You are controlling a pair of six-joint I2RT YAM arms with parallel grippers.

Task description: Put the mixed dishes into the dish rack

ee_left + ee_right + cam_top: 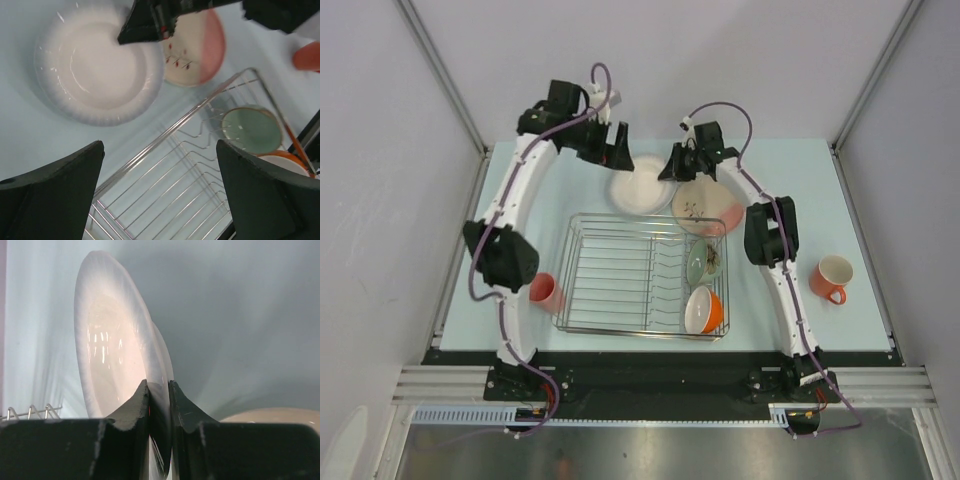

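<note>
The silver wire dish rack [620,275] stands mid-table. A pale green bowl [703,262] and an orange bowl [704,310] with a white inside sit at its right end. Beyond its far edge lies a white round plate [638,188], and my right gripper [671,172] is shut on its right rim. The right wrist view shows the jaws [159,390] pinching the plate's edge [115,350]. A cream plate [705,210] with a pink side lies beside it. My left gripper [618,155] hangs open at the plate's far left, holding nothing; its fingers [50,195] frame the rack [170,165].
A coral-pink cup [547,292] stands just left of the rack, close to the left arm. An orange mug [832,278] with a handle sits on the table right of the right arm. Grey walls enclose the table on three sides.
</note>
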